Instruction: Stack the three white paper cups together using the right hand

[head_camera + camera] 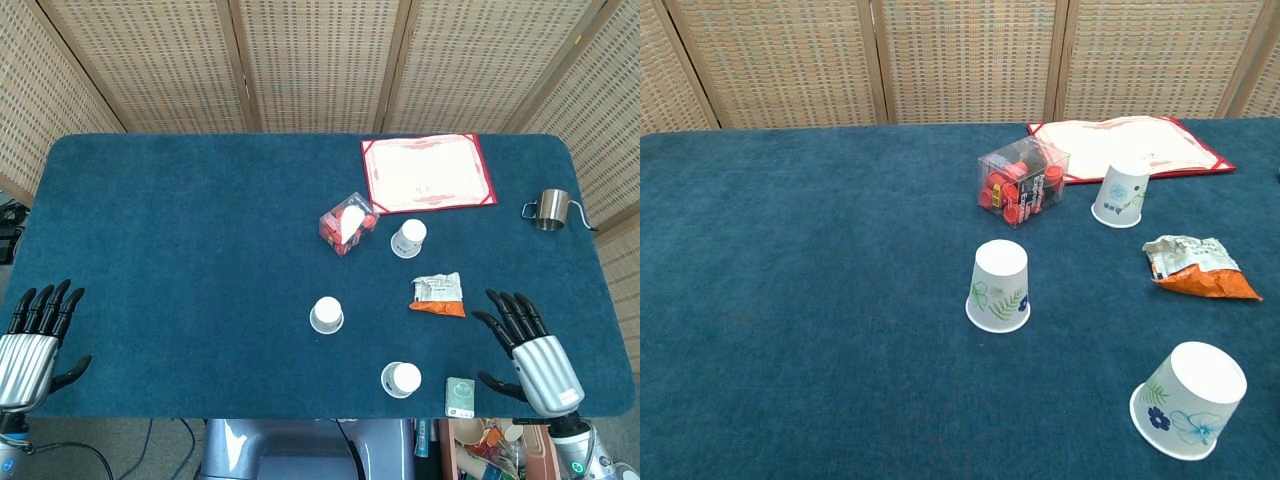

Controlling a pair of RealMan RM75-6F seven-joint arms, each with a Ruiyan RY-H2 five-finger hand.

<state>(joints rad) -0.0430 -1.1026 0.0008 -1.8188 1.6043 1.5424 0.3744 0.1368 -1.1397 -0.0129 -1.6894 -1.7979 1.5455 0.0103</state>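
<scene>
Three white paper cups sit upside down and apart on the blue worktop. The middle cup, with its green fern print, stands near the centre. The far cup is at its 1 o'clock, just beside the clear box of red caps. The near cup, printed with blue flowers, is at 5 o'clock near the front edge.

The right hand hovers at the front right, fingers spread wide, holding nothing, well clear of every cup. The left hand sits at the front left corner, fingers apart and empty too.

A crumpled orange snack packet lies between the far and near cups. The red-bordered certificate rests at 12 o'clock from the far cup, and a small steel pitcher stands by the right edge.
</scene>
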